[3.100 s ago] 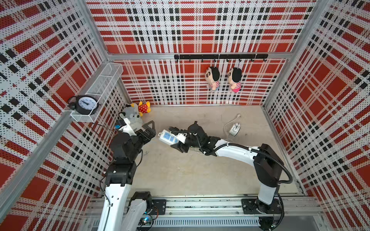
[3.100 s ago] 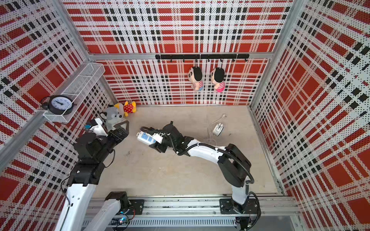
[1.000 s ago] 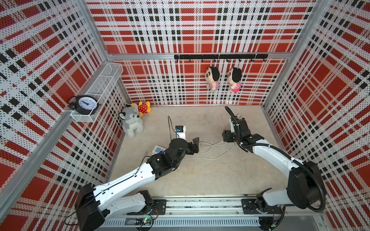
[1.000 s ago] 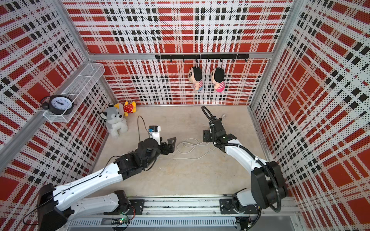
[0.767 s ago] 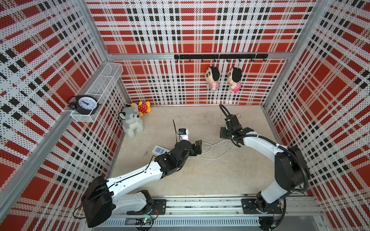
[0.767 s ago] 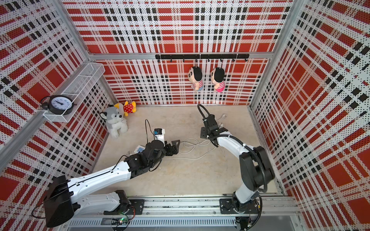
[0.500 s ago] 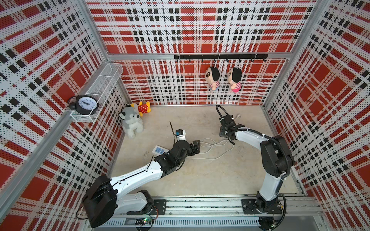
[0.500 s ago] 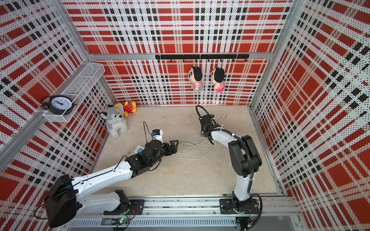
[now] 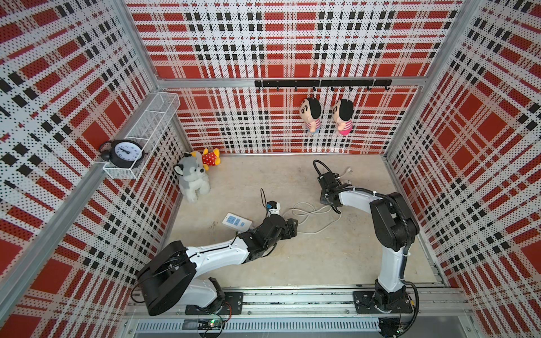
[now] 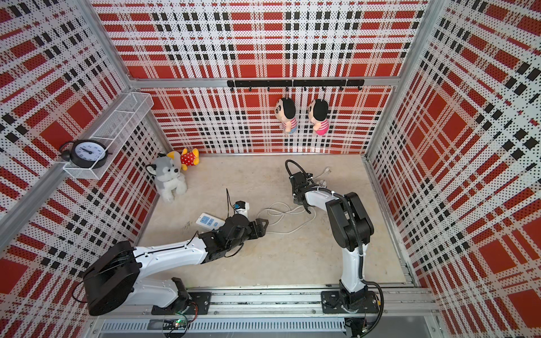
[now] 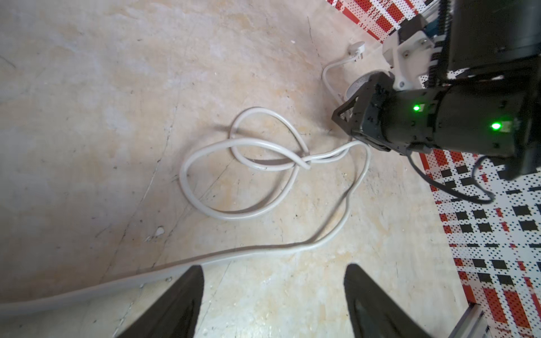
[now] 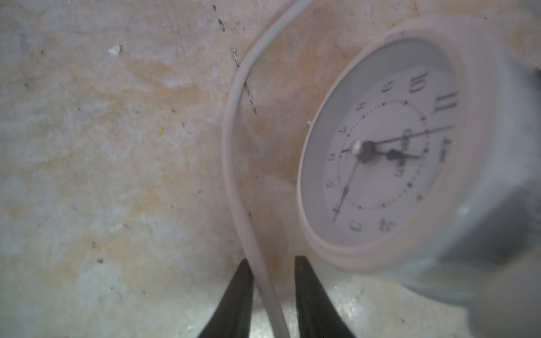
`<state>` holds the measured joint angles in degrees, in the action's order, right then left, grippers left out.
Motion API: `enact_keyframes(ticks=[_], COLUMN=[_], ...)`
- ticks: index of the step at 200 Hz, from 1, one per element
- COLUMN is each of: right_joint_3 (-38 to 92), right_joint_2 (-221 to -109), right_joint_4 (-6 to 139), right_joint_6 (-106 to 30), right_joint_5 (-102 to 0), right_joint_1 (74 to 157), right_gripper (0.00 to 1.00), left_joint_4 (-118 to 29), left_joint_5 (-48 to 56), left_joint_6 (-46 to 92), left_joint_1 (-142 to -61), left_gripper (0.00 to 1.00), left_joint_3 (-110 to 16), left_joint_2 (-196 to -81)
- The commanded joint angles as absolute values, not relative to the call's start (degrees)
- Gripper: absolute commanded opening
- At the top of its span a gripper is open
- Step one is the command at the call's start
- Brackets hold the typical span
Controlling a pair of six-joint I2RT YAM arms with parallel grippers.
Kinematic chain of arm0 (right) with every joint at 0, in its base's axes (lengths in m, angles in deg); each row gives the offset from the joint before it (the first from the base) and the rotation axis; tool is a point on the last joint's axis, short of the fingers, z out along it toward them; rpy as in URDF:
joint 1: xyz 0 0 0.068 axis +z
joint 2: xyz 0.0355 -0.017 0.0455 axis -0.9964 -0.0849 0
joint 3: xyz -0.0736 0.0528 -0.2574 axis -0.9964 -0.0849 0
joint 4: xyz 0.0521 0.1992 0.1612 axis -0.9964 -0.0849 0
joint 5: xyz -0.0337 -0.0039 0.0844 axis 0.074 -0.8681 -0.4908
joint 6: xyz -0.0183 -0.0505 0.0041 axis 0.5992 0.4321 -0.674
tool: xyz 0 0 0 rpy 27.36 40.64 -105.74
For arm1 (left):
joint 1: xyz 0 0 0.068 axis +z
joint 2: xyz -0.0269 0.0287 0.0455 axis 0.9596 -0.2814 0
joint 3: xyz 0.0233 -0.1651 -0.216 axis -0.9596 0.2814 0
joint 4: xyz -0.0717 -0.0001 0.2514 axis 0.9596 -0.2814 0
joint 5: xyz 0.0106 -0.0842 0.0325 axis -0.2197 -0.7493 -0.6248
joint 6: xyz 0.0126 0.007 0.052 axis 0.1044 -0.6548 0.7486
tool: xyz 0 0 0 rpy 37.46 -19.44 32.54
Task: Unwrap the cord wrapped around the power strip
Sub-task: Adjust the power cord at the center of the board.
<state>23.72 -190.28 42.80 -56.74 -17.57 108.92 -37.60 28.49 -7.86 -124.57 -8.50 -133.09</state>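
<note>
Two tools: left tool (image 11: 273, 267) is gaping empty; right tool (image 12: 271, 260) is straddling the cord (image 12: 231, 140), unclamped, just beside the white clock (image 12: 380, 152); a tug risks toppling it.

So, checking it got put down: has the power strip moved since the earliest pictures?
Yes. The power strip now lies flat on the floor, nearer the front rail than when the right gripper held it.
</note>
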Motion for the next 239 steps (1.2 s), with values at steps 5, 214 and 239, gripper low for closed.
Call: enact_keyframes(ticks=[5, 214, 239], right_joint_3=[24.8, 25.6, 25.1], right_joint_2=[-191.0, -155.5, -154.8], right_joint_4=[43.9, 48.5, 48.5], right_joint_6=[-57.3, -40.0, -41.2], right_joint_5=[-17.4, -23.4, -25.3], right_joint_1=[108.6, 102.6, 102.6], right_gripper=[0.14, 0.0, 0.0], left_joint_4=[-33.3, -23.1, -22.0], left_joint_5=[27.6, 33.8, 43.5], left_joint_6=[-7.8, -4.8, 12.9], left_joint_1=[-123.8, -124.7, -134.7], left_gripper=[0.78, 0.56, 0.74], left_joint_3=[-6.3, 1.0, -5.3], left_joint_2=[-134.2, -138.8, -135.9])
